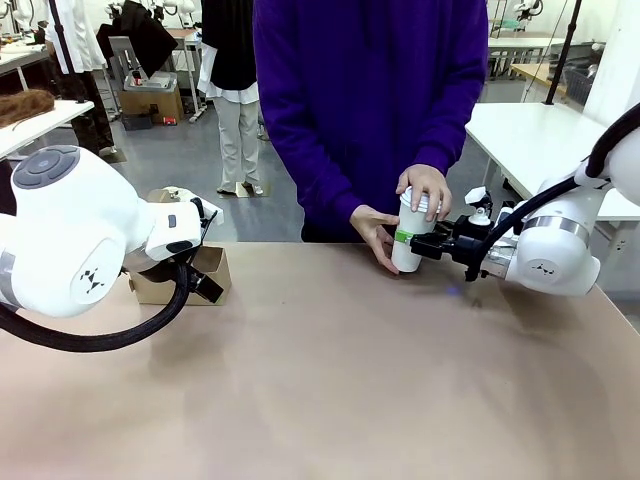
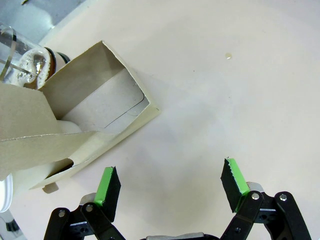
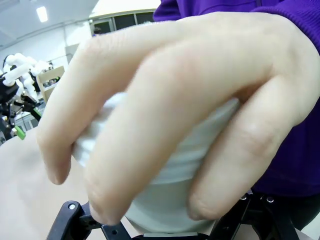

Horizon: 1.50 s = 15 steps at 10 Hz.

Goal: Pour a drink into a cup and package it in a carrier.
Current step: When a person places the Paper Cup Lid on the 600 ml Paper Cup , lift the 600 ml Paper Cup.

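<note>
The white cup [image 1: 408, 250] stands on the table's far side in front of the person. One hand [image 1: 425, 190] presses down on its white lid and the other hand [image 1: 372, 232] steadies its side. My right gripper [image 1: 412, 240] is shut on the cup's middle, with a green pad against its wall. In the right wrist view the cup [image 3: 165, 205] sits between the jaws under the person's fingers. My left gripper [image 2: 171, 184] hangs open over bare table beside the brown cardboard carrier [image 2: 100, 105]. The carrier [image 1: 216, 264] lies at the table's far left. A glass press jug [image 2: 22, 60] stands behind it; the drink inside is hard to see.
The tan table [image 1: 320, 380] runs wide and bare from the middle to the near edge. The left arm's white body [image 1: 80, 240] hides much of the carrier in the front view. A small spot [image 2: 228, 56] marks the tabletop.
</note>
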### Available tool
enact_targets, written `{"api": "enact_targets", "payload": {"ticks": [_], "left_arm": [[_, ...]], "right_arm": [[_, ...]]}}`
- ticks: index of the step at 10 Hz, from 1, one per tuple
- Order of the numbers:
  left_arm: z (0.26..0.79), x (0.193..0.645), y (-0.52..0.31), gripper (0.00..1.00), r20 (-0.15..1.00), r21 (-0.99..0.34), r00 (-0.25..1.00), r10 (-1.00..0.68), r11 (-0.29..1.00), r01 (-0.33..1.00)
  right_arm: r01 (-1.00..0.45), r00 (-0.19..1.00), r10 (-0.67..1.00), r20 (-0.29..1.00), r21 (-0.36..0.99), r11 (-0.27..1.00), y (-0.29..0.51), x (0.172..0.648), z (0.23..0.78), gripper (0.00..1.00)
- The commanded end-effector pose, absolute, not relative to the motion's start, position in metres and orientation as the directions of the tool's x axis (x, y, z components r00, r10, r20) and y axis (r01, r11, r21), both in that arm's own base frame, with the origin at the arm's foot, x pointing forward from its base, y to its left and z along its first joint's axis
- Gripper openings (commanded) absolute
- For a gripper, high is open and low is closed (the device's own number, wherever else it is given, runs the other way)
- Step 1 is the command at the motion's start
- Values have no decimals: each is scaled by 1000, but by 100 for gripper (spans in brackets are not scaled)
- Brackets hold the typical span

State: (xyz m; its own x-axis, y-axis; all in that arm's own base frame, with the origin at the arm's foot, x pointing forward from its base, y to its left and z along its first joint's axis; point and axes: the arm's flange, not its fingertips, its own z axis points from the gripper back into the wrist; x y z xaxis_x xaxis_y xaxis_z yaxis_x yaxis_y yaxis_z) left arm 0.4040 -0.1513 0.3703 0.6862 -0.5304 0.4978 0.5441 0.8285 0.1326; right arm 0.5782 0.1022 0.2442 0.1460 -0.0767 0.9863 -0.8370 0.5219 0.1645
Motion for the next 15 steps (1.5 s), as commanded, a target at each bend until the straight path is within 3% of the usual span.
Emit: {"api": "enact_targets", "payload": {"ticks": [1, 15], "left_arm": [[371, 404, -151, 100, 499, 131, 686, -529, 829, 544], [371, 404, -151, 100, 499, 131, 686, -529, 829, 544]], "right_arm": [[-837, 144, -79, 987, 163, 521, 103, 578, 247, 87], [-837, 144, -79, 987, 163, 521, 103, 578, 247, 87]]}}
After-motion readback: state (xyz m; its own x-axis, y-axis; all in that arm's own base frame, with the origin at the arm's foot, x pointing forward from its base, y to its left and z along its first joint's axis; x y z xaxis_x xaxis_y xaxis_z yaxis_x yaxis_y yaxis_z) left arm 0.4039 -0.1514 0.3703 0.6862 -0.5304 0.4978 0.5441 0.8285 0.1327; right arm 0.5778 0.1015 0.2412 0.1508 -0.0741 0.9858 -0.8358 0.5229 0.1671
